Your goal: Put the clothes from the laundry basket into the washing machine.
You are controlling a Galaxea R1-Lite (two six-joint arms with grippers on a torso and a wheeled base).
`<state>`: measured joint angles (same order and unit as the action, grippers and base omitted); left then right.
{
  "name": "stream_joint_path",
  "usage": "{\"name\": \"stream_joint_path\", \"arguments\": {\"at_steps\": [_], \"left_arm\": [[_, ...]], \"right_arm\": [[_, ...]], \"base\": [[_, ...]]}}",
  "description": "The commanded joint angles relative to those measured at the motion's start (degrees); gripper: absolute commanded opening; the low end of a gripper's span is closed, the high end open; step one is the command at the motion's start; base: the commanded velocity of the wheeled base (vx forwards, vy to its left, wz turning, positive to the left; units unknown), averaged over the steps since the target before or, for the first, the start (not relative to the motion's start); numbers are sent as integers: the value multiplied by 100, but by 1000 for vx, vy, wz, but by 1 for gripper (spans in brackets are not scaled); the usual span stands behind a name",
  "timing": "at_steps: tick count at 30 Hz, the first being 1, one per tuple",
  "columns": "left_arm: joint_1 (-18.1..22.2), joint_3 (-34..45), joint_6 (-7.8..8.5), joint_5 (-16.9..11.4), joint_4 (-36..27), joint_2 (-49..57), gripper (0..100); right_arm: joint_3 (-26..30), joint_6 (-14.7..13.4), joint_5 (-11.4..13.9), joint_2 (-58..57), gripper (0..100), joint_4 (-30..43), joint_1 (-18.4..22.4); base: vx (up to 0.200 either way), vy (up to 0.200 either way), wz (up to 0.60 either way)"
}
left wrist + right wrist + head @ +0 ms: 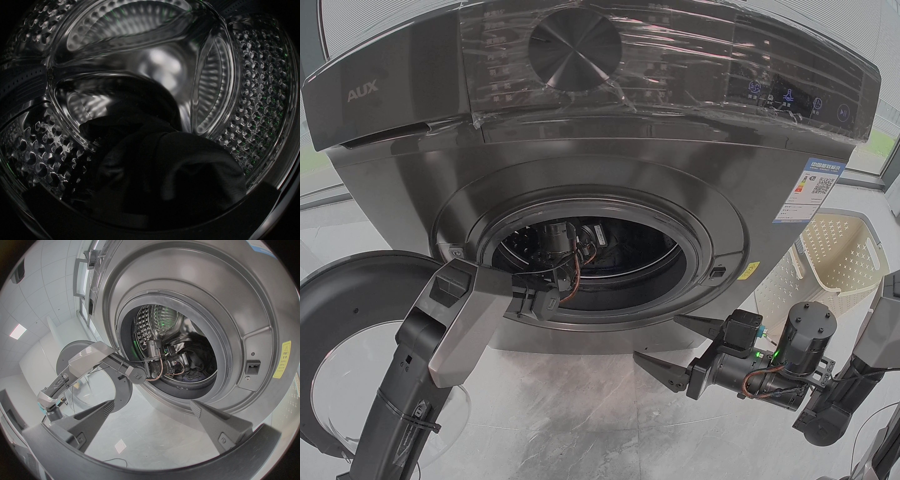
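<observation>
The grey washing machine (600,169) stands with its round door (337,312) swung open to the left. My left arm goes through the opening, and my left gripper (187,361) is inside the steel drum (259,93), just above dark clothes (162,168) heaped on the drum's bottom. The same clothes (201,362) lie right beside that gripper in the right wrist view. My right gripper (656,338) hangs open and holds nothing, outside the machine, below and right of the opening. The cream laundry basket (837,262) stands on the floor to the machine's right.
The open door takes up the floor on the left, beside my left arm. The machine's lower front panel and door latch (717,272) are close above the right gripper. Grey tiled floor (581,412) stretches in front of the machine.
</observation>
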<state>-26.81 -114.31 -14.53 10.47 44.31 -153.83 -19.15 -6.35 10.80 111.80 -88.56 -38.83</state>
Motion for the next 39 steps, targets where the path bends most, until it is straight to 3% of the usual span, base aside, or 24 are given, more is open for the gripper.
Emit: {"name": "stream_joint_path", "arguments": {"at_steps": [1, 2, 5, 13, 16, 26, 34, 36, 39], "left_arm": [[-53, 612, 29, -72, -239, 539, 100], [-53, 612, 29, -72, -239, 539, 100], [-79, 1737, 117, -397, -423, 1189, 100], [-308, 3574, 548, -968, -344, 2182, 100], [-448, 3996, 574, -1117, -177, 2419, 100], [-747, 4707, 539, -1205, 508, 2973, 100], [-879, 5217, 583, -1100, 1132, 2797, 100], [-984, 5604, 697, -1047, 1211, 2956, 100], [-1063, 5991, 732, -1003, 1361, 3140, 100]], "right_arm": [[-1, 2, 1, 8, 100, -3, -2], [-1, 2, 1, 8, 100, -3, -2], [-1, 2, 1, 8, 100, -3, -2], [-10, 2, 1, 0, 100, -3, -2], [-10, 2, 1, 0, 100, -3, 7], [-1, 2, 1, -44, 100, -3, 51], [43, 2, 1, -97, 100, -3, 16], [78, -6, 10, -150, 100, -3, 33], [78, -6, 19, -176, 100, -3, 33]], "base": [[0, 0, 0], [0, 0, 0], [0, 0, 0], [0, 0, 0], [0, 0, 0], [0, 0, 0], [0, 0, 0], [0, 0, 0], [0, 0, 0]]}}
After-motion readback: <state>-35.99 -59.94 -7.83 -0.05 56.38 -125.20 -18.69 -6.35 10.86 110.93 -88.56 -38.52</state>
